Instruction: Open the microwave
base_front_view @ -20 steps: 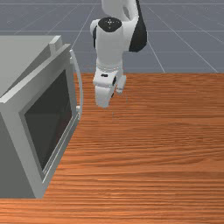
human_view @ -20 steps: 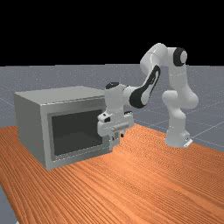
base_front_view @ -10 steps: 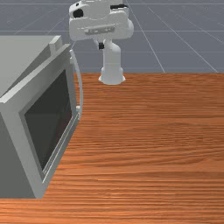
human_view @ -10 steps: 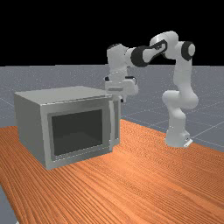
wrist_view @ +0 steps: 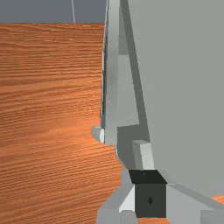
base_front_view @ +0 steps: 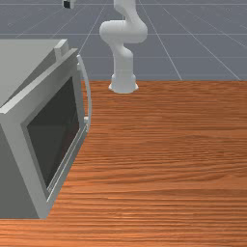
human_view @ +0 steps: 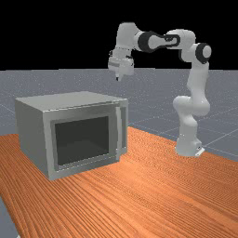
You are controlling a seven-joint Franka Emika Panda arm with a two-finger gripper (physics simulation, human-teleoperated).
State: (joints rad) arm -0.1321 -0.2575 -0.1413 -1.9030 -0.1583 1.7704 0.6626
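High above the microwave (human_view: 69, 100), over its handle end, my gripper (human_view: 118, 78) touches nothing in the far view. The wrist view has the gripper (wrist_view: 150, 199) above the rim of the body. The grey door (wrist_view: 112, 74), with its dark window (base_front_view: 55, 130), stands slightly ajar; a wedge-shaped gap (wrist_view: 129, 92) between door and body widens toward the handle end. The upright curved handle (base_front_view: 88, 96) is on the door's free edge in the front view, and its top end (wrist_view: 98, 134) stands out from the door in the wrist view.
The microwave's flat top (wrist_view: 183, 87) lies below my hand. Wooden tabletop (base_front_view: 169, 159) stretches from the door across to the front view's right. My arm's base (human_view: 188, 146) stands on the table's back edge at the far view's right.
My hand has risen from beside the handle to well above the microwave, moved to the front view's left and turned. The door stands at the same angle as before.
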